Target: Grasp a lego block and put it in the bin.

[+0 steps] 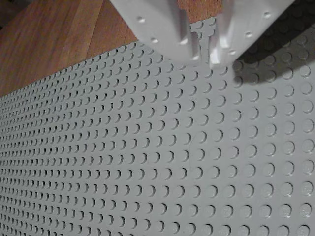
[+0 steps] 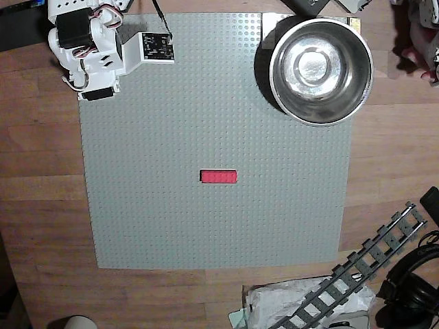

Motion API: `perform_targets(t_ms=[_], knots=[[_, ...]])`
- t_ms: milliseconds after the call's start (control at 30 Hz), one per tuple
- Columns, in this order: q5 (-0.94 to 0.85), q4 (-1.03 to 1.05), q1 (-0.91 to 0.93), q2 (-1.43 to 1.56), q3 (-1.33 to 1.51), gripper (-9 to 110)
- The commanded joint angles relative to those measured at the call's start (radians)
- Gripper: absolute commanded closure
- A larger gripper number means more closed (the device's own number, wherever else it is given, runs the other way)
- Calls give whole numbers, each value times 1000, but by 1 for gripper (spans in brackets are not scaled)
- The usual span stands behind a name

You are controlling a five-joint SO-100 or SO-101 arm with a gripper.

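Observation:
The lego block (image 2: 219, 177) is a small red brick lying flat near the middle of the grey studded baseplate (image 2: 171, 233) in the overhead view. The bin (image 2: 282, 88) is a shiny steel bowl standing on the plate's top right corner, with nothing inside. The white arm (image 2: 89, 44) is folded at the top left corner, far from both. In the wrist view my gripper (image 1: 205, 58) hangs just above the baseplate (image 1: 147, 162), its fingers (image 1: 157, 24) drawn together with only a thin slit and nothing between them. The block and the bin do not show in the wrist view.
Wooden tabletop (image 2: 41, 205) surrounds the plate. Grey toy track (image 2: 363, 267), a plastic bag (image 2: 288, 305) and black headphones (image 2: 411, 281) lie at the bottom right. Other clutter sits at the top right edge (image 2: 418, 34).

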Motion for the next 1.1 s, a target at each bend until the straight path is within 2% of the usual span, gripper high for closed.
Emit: perform_targets(t_ms=[0, 600, 933, 1067], knots=[[9, 9, 12, 17, -12, 102], [9, -117, 46, 17, -9, 102], [9, -183, 103, 6, -167, 102], [9, -224, 110, -117, -272, 101]])
